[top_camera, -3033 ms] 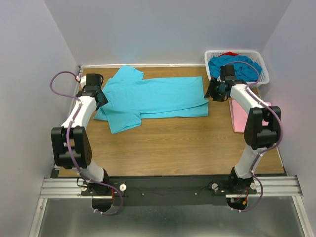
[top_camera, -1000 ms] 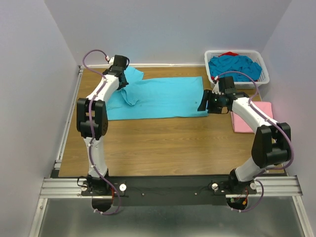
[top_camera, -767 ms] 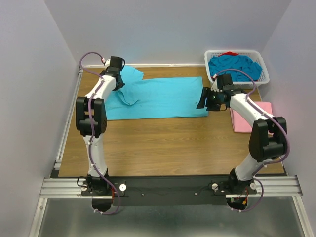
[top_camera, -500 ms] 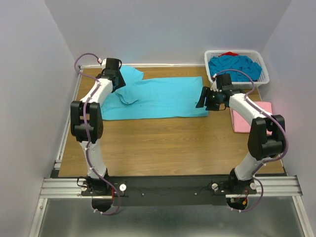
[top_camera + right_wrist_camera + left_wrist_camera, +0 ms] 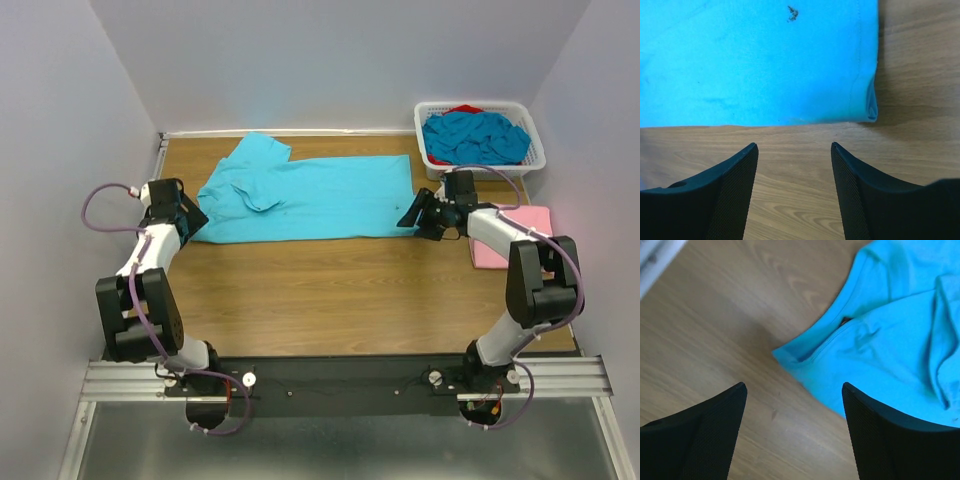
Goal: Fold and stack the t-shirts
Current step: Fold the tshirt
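Top external view: a wooden surface (image 5: 330, 290) carries a blue shirt (image 5: 330, 195), folded into a long band and lying flat between the two arms. On the far side of the right pincer (image 5: 413, 216), a white basket (image 5: 428, 158) holds a heap (image 5: 475, 135) of more blue cloth. A folded pink shirt (image 5: 488, 250) lies just behind that pincer, partly under its forearm. The left pincer (image 5: 192, 218) sits low at the band's collar end and the right one at its hem end. The left stands wide open and the right only part open, both holding nothing.

Seen from the left wrist, the band's collar-end corner (image 5: 786, 353) lies on the wood just ahead of the left pincer (image 5: 793, 386), roughly in line with the gap between its fingers and touching neither. Seen from the right wrist, the shirt's near edge runs just ahead of the right pincer (image 5: 794, 145), and the hem corner (image 5: 870, 107) is ahead and off to the right of its right-hand finger.

The cloth looks light, soft and limp. It should sag when lifted, and its stacked layers may slide apart. The two near corners seem the best places to take hold, pinching every layer at the stitched edge and raising both ends together.
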Action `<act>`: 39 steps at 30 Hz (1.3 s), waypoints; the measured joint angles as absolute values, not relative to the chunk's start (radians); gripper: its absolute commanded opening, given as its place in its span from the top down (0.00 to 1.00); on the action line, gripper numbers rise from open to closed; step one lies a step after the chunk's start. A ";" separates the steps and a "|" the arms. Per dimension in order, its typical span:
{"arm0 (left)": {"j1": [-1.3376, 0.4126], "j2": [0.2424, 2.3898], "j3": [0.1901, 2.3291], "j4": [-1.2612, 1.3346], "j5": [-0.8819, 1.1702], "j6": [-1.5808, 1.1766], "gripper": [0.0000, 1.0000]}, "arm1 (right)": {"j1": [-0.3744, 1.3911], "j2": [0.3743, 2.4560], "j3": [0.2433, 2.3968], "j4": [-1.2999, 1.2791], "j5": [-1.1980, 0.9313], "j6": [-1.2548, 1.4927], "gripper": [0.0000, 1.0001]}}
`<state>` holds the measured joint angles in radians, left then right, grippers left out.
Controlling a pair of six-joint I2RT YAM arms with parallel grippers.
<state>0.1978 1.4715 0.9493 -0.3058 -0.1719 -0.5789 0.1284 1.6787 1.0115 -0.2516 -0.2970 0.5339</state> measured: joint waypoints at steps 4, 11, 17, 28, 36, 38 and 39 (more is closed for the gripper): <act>0.237 1.477 0.877 -0.280 -0.096 -0.595 0.14 | 0.100 1.635 0.942 -0.176 -0.312 0.605 0.28; 0.244 1.549 0.903 -0.202 -0.052 -0.621 0.20 | 0.049 1.600 0.844 -0.049 -0.336 0.711 0.28; 0.244 1.628 0.908 -0.169 -0.049 -0.640 0.36 | 0.033 1.600 0.800 0.023 -0.346 0.783 0.28; 0.253 1.657 0.908 -0.128 -0.048 -0.641 0.76 | 0.011 1.655 0.723 0.145 -0.353 0.915 0.33; 0.276 1.661 0.892 -0.107 -0.047 -0.633 0.92 | 0.011 1.691 0.716 0.220 -0.353 0.952 0.48; 0.280 1.661 0.883 -0.106 -0.047 -0.631 0.92 | 0.005 1.703 0.711 0.230 -0.356 0.958 0.56; 0.282 1.661 0.880 -0.105 -0.046 -0.630 0.92 | 0.001 1.707 0.711 0.232 -0.354 0.965 0.61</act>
